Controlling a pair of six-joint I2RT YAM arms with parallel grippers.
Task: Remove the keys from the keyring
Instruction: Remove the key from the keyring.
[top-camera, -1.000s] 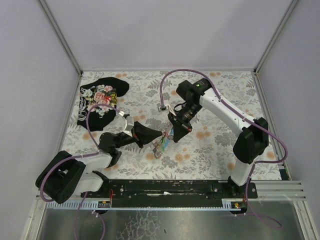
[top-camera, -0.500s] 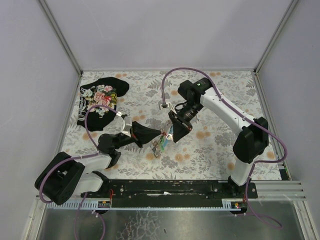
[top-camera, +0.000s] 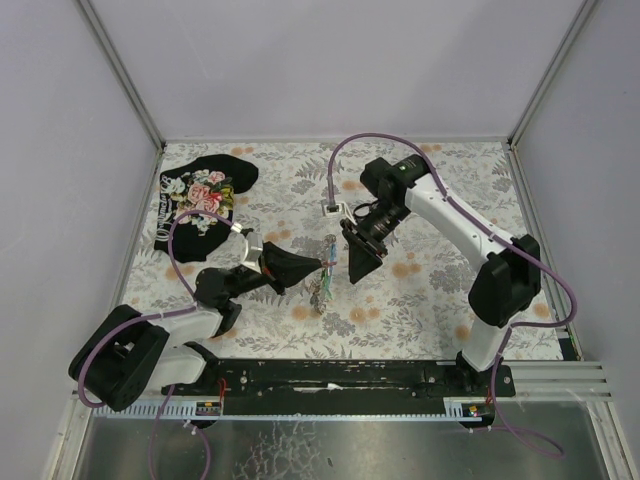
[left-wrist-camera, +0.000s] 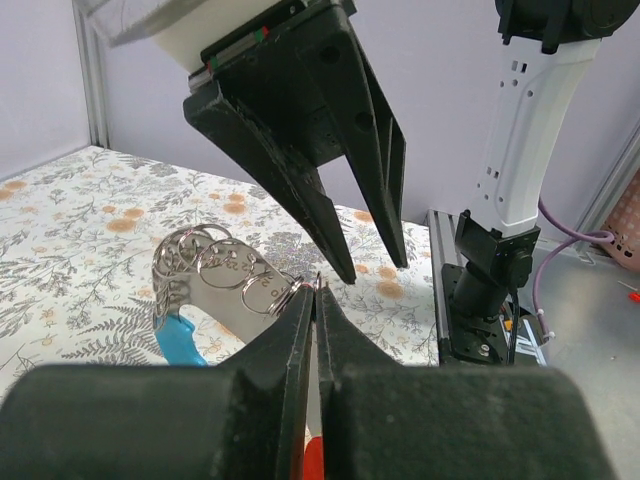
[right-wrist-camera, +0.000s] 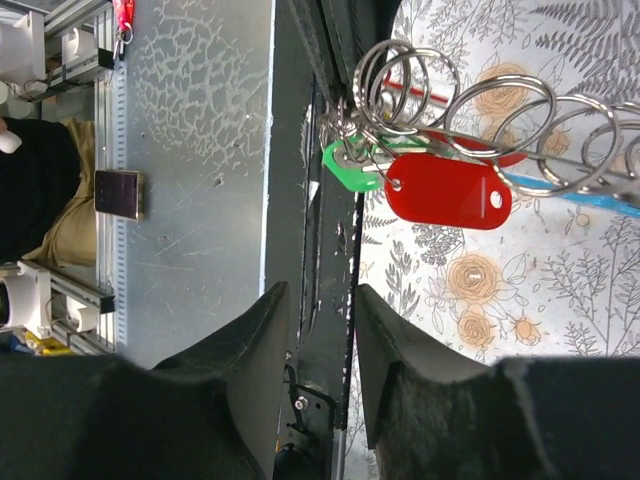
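My left gripper (top-camera: 318, 266) is shut on a thin ring of the keyring (top-camera: 322, 283), held well above the flowered table at mid-front. In the left wrist view the ring's edge pokes out at the shut fingertips (left-wrist-camera: 318, 290), beside the silvery and blue fob (left-wrist-camera: 205, 285) with several rings. My right gripper (top-camera: 354, 268) stands open just right of the cluster, touching nothing. The right wrist view shows its open fingers (right-wrist-camera: 322, 292) empty, with the keys beyond them, a red head (right-wrist-camera: 445, 190) and a green head (right-wrist-camera: 350, 162) hanging from the rings (right-wrist-camera: 470, 105).
A black floral cloth (top-camera: 200, 198) lies at the back left of the table. The black base rail (top-camera: 340, 375) runs along the near edge. Grey walls with metal posts close in the table on three sides.
The right gripper has opened and drawn back a little to the right, off the key cluster. The left gripper still holds the ring, and the cluster now hangs more upright.
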